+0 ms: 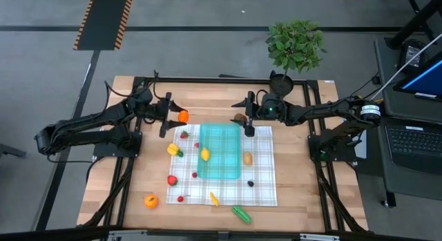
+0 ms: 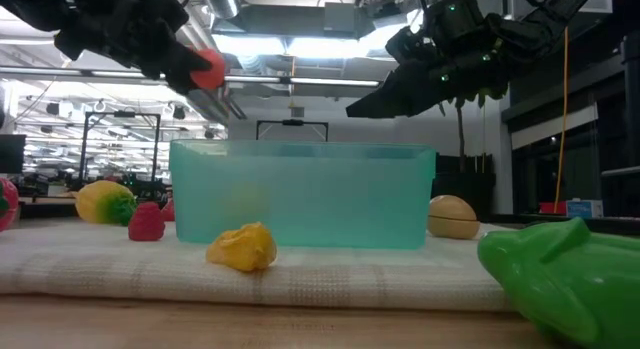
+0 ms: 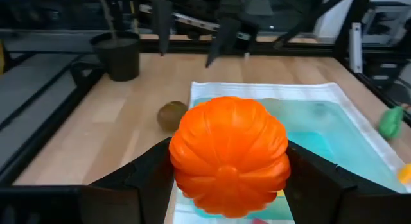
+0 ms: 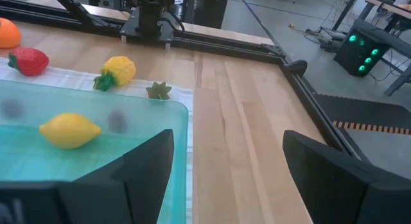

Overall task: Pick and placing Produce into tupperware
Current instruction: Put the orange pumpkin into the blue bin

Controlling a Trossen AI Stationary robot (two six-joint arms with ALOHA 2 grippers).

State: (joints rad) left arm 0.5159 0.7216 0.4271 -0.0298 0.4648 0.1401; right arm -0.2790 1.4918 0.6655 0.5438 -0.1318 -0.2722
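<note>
The tupperware (image 1: 221,151) is a shallow teal box on a white-and-green checked cloth (image 1: 266,193); a yellow lemon (image 1: 205,155) lies inside by its left wall. Other produce lies scattered on the cloth: a yellow pepper (image 1: 173,149), a strawberry (image 1: 184,135), a potato (image 1: 247,158) and a green cucumber (image 1: 241,213). My left gripper (image 1: 181,117) hangs in the air off the cloth's far left corner, shut on an orange pumpkin (image 3: 230,156). My right gripper (image 1: 246,126) is open above the tupperware's far right corner (image 4: 180,112), touching nothing. My left gripper pinches the orange pumpkin by its two opposite sides (image 3: 176,163) between both fingers (image 3: 144,179). The fingers come nearly level from the table's left. The pumpkin is lifted clear, well above the table (image 2: 208,69).
A brown fruit (image 1: 238,118) lies on the bare wood beside my right gripper. A potted plant (image 1: 295,44) stands at the far edge. An orange (image 1: 150,200) sits on the wood near the left. The black frame rails (image 1: 124,172) run along both sides.
</note>
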